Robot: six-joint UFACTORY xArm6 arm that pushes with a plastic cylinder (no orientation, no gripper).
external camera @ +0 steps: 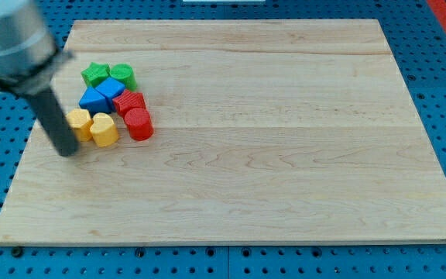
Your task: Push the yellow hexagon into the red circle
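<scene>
The yellow hexagon [80,123] lies at the left of a tight cluster of blocks on the wooden board [269,155]. A second yellow block [104,129], heart-like, sits between it and the red circle [138,124], which is the cluster's rightmost block. My tip [70,150] rests on the board just below and left of the yellow hexagon, very close to its edge; I cannot tell whether it touches. The rod rises up and to the left, out of focus.
Another red block [129,101] sits just above the red circle. Two blue blocks [93,98] [113,87] and two green blocks [94,74] [121,76] fill the top of the cluster. The board's left edge [29,139] is close to my tip.
</scene>
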